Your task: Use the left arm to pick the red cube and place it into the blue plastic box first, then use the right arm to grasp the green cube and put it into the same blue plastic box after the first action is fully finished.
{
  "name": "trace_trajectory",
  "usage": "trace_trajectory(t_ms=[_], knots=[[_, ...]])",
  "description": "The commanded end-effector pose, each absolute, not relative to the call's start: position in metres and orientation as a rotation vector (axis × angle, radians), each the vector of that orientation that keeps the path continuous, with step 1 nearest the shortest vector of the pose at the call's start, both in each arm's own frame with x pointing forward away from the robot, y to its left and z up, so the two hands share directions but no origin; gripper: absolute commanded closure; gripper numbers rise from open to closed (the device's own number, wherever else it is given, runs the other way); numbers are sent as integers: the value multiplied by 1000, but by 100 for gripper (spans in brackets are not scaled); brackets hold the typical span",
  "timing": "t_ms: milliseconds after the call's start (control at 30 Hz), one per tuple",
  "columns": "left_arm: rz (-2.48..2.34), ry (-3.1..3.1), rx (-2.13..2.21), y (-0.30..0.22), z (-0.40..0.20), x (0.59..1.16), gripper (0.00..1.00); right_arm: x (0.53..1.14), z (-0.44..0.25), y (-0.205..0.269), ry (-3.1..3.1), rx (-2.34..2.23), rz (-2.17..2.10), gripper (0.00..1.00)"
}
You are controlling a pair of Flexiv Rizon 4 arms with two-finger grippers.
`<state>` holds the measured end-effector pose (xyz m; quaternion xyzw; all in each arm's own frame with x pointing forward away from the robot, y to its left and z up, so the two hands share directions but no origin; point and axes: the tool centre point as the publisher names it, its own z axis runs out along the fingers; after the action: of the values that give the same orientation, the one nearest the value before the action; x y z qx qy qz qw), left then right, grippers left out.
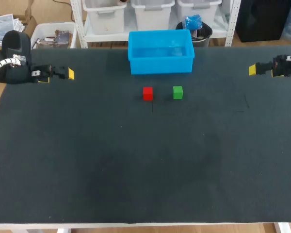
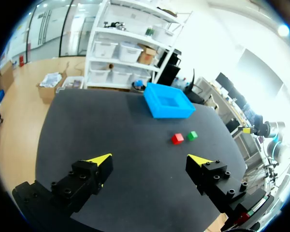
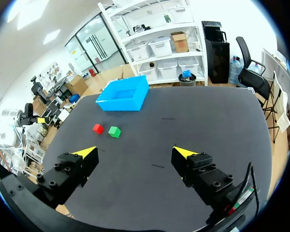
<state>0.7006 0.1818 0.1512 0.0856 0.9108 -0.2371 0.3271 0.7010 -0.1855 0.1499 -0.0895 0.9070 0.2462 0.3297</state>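
The red cube (image 1: pixel 147 93) is seen on the dark counter (image 1: pixel 136 165), near the front wall of the blue plastic box (image 1: pixel 161 65). The green cube (image 1: pixel 177 92) is placed just beside it, on its right, not touching. The left pincer (image 2: pixel 152 159) is held wide open and empty over the counter's left side, well apart from both cubes. The right pincer (image 3: pixel 135 152) is also held open and empty, at the right side.
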Motion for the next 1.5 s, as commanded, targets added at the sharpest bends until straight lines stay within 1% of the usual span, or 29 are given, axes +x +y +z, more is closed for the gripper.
trace_trajectory(t_ms=[33,1033,1500], knots=[[-630,2379,229,184,150,701,0,701,149,-186,2372,-235,645,0],[-630,2379,229,184,150,701,0,701,149,-186,2372,-235,645,0],[-298,2627,171,149,158,707,0,701,149,-186,2372,-235,645,0]])
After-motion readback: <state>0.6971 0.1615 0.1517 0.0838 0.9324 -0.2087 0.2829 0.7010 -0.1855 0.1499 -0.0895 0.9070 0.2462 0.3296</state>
